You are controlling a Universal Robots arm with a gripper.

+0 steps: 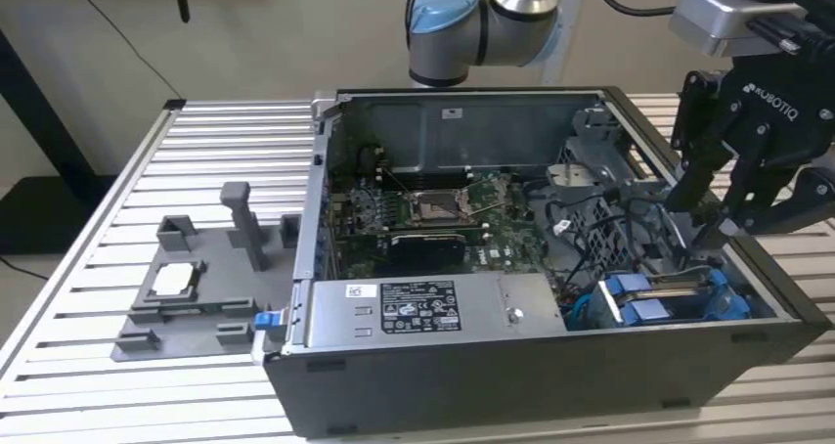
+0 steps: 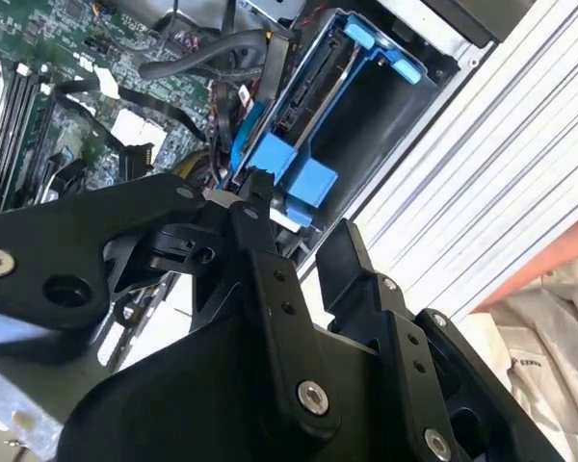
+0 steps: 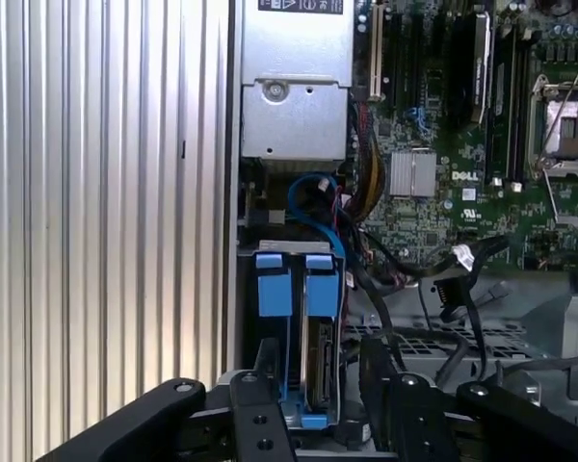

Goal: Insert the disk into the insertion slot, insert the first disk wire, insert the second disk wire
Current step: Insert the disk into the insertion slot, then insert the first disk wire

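Observation:
The disk (image 3: 319, 358) stands edge-on in its blue carrier (image 3: 274, 285) inside the insertion slot (image 3: 246, 318) of the grey drive cage, at the front corner of the open computer case on the exterior view's right. In the exterior view the blue fittings (image 1: 629, 299) show at that corner. My black gripper (image 3: 320, 346) hovers just above the cage, open, with one finger on each side of the carrier tops and nothing gripped. In the second wrist view the gripper (image 2: 303, 207) hangs over the blue tabs (image 2: 291, 173). Loose black wires with a connector (image 3: 452, 285) lie beside the cage.
The grey power-supply box (image 1: 417, 305) sits along the case front, the motherboard (image 1: 437, 214) behind it. A blue cable (image 3: 313, 207) loops between the supply and the cage. A grey fixture tray (image 1: 196, 292) lies on the slatted table (image 1: 78, 268) at the exterior view's left.

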